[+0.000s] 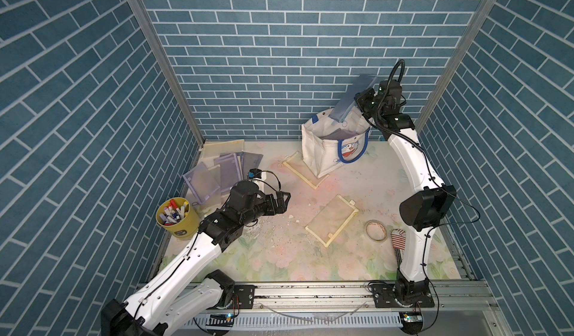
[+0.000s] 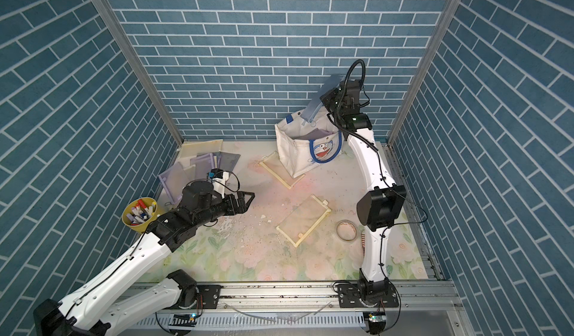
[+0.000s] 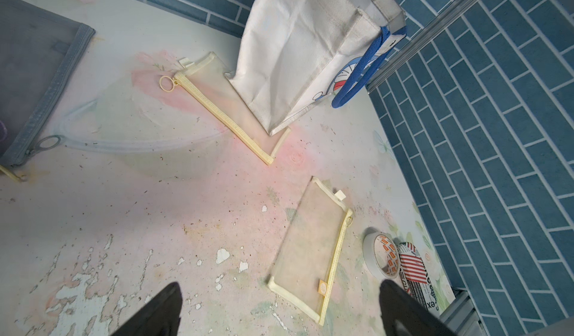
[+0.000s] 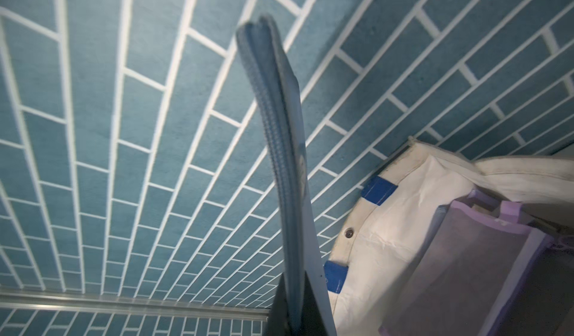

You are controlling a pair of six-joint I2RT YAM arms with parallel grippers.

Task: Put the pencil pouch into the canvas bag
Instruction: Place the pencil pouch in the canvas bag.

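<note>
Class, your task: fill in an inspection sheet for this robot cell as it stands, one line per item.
Surface: floral tabletop, worn, with flaking paint near the left arm.
Job's things: blue-grey pencil pouch held above the open, upright canvas bag; purple pouch already inside.
Clutter: cream-edged pouch partly under the bag; clear pouch lying flat; pile of purple and grey pouches; yellow cup of markers; tape roll.
Grippers: left gripper open, empty; right gripper shut on the pencil pouch.
Cables: black cable loops over the right wrist.
Surroundings: blue brick-pattern walls on three sides; metal rail in front.
</note>
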